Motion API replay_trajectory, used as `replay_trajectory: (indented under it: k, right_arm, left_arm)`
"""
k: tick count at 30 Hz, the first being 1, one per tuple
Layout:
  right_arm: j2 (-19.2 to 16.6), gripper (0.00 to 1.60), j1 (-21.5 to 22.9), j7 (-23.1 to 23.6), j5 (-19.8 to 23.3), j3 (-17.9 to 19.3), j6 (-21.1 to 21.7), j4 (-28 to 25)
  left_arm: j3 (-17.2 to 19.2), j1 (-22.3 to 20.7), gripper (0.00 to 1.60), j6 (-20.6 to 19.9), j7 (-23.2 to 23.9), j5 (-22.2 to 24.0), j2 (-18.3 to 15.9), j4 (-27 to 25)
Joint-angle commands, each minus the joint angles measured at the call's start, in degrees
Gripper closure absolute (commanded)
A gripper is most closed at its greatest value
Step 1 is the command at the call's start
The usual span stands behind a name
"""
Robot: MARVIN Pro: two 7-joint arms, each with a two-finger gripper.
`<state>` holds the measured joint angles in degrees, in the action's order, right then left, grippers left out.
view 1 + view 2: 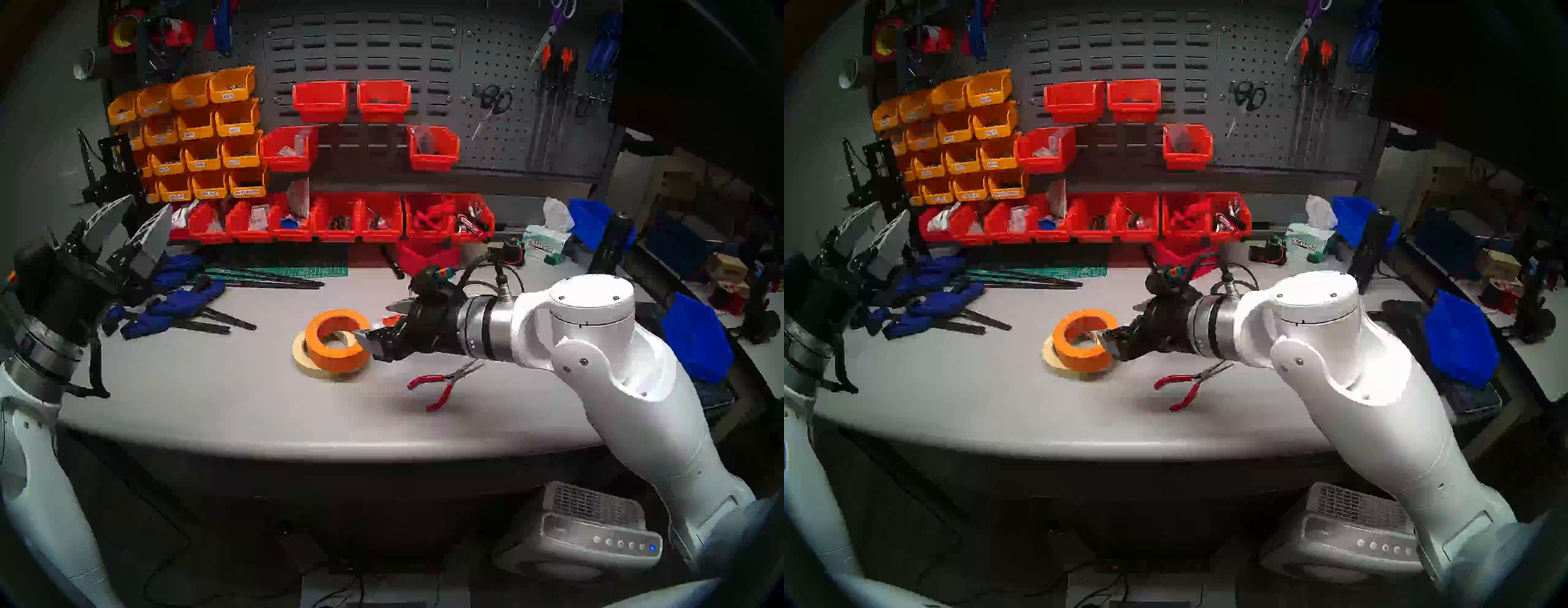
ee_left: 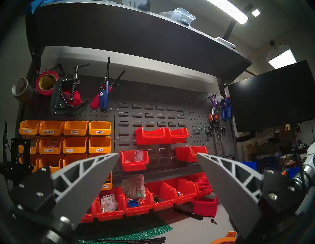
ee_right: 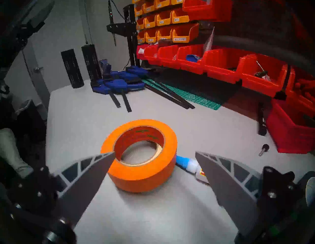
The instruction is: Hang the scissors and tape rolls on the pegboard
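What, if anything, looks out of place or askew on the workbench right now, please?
The orange tape roll sits skewed on the cream tape roll, overhanging it. Red-handled pliers lie loose on the table.

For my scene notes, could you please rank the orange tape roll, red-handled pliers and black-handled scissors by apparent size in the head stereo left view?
1. orange tape roll
2. red-handled pliers, slightly smaller
3. black-handled scissors, farther away, so unsure

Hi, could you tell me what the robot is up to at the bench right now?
It is tidying tools onto the pegboard. The black-handled scissors already hang there. The right gripper, open, is at the orange tape roll, which lies on a cream roll on the table. The left gripper is open and empty, off to the side.
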<state>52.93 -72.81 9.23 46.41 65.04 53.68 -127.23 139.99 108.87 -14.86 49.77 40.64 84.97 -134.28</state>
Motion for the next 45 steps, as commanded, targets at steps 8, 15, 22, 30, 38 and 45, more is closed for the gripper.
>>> replay_trajectory:
  k: [8,15,22,30,38,45]
  right_arm:
    - [5.3,0.00,10.1,1.0,-2.3,-3.6,1.3,5.8]
    - [6.5,0.00,12.8,1.5,-3.7,-6.9,1.3,8.7]
    - [6.7,0.00,14.3,1.7,-4.6,-8.3,1.3,10.3]
    - [6.0,0.00,16.3,2.4,-5.3,-9.7,1.3,11.3]
    - [5.7,0.00,16.4,2.7,-4.6,-10.1,1.3,12.0]
    - [5.3,0.00,15.5,2.7,-4.1,-9.0,1.3,11.1]
  left_arm:
    - [0.1,-0.7,0.00,0.2,0.0,0.4,-0.1,-1.1]
    - [0.1,-0.7,0.00,0.1,-0.1,0.4,-0.1,-1.1]
    - [0.2,-0.7,0.00,0.1,-0.1,0.4,-0.1,-1.1]
    - [0.2,-0.7,0.00,0.1,-0.1,0.5,-0.1,-1.1]
    - [0.2,-0.7,0.00,0.1,-0.1,0.5,-0.1,-1.1]
    - [0.2,-0.7,0.00,0.1,-0.1,0.5,-0.1,-1.1]
